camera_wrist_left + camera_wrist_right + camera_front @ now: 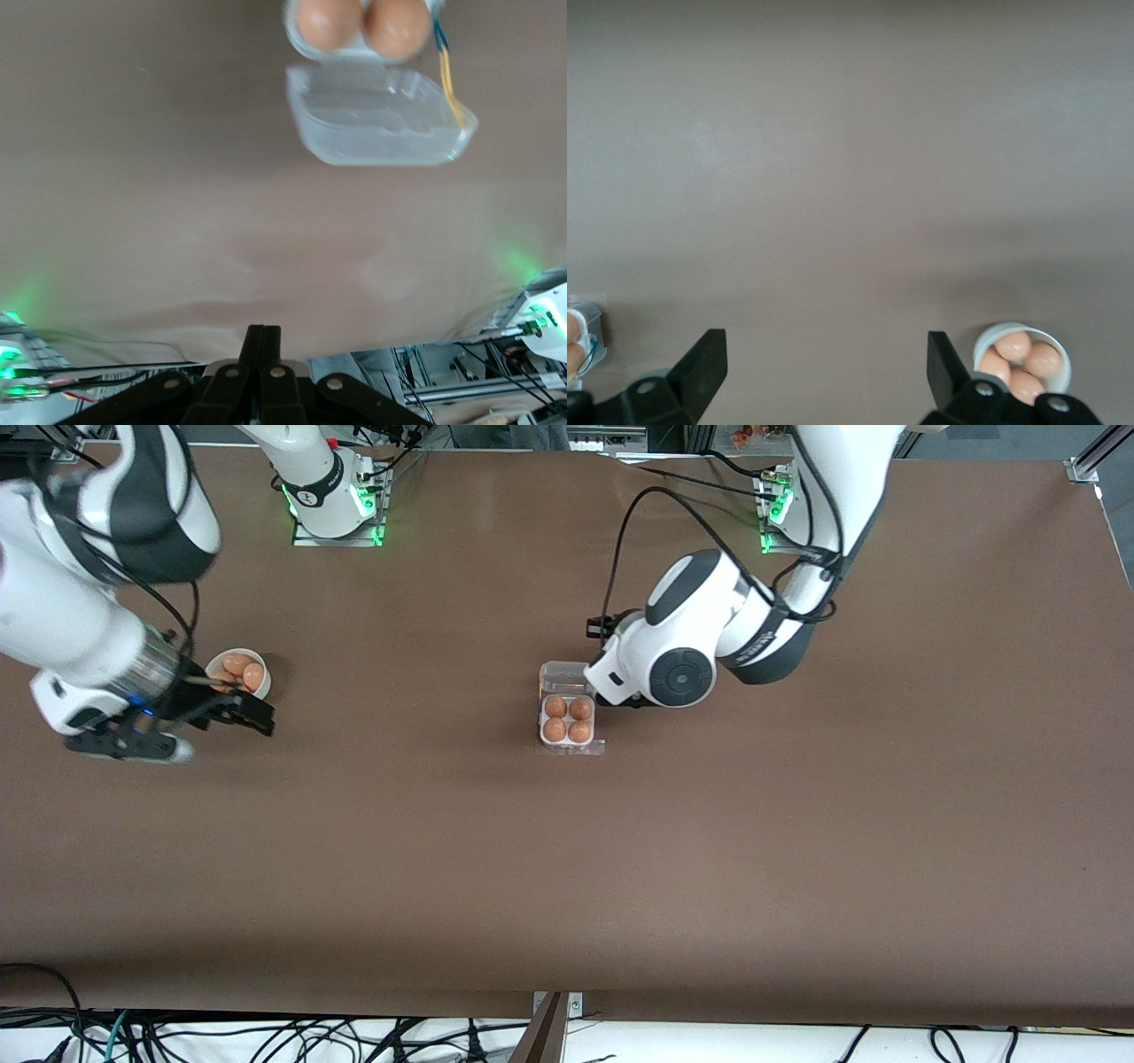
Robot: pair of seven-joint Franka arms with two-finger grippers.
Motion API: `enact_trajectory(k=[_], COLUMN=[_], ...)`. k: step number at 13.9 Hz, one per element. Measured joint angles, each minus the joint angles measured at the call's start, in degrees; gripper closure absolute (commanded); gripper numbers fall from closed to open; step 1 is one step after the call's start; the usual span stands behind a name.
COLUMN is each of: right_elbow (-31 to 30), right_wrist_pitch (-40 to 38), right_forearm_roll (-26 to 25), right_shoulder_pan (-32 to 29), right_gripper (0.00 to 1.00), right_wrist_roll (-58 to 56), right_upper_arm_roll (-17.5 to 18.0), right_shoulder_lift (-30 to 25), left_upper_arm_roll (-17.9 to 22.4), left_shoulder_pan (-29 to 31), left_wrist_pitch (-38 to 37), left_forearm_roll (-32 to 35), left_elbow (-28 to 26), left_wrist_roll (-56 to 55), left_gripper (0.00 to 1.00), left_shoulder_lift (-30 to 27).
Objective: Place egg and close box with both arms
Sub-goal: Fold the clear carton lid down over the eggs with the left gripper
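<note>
The box lies mid-table with its clear lid swung open toward the arms' bases. Orange-brown eggs fill all its cells. The left wrist view shows two of the eggs and the open lid. My left gripper is shut and empty, high above the table beside the lid toward the left arm's end, apart from it. My right gripper is open and empty next to the white bowl, over bare table.
A round white bowl holding four more eggs stands at the right arm's end of the table. The box's edge shows in the right wrist view. Brown tabletop stretches toward the front camera.
</note>
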Motion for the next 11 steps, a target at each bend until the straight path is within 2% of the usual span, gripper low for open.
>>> enact_trajectory(k=[6, 11], right_elbow=[-0.95, 0.01], right_wrist_pitch=[-6.96, -8.72], right_forearm_roll=[-2.86, -2.96], right_shoulder_pan=[-2.11, -4.89], right_gripper=[0.0, 0.0], right_wrist_roll=[-2.07, -8.63], right_upper_arm_roll=[0.06, -0.04], right_shoulder_lift=[-7.34, -8.89], left_upper_arm_roll=[0.03, 0.8], left_shoulder_pan=[-6.17, -7.42], left_wrist_pitch=[8.09, 11.43], left_forearm_roll=[-0.29, -0.29], left_elbow=[1.09, 1.62], left_wrist_roll=[-5.65, -7.03], left_gripper=[0.96, 0.97], left_shoulder_lift=[5.68, 8.06])
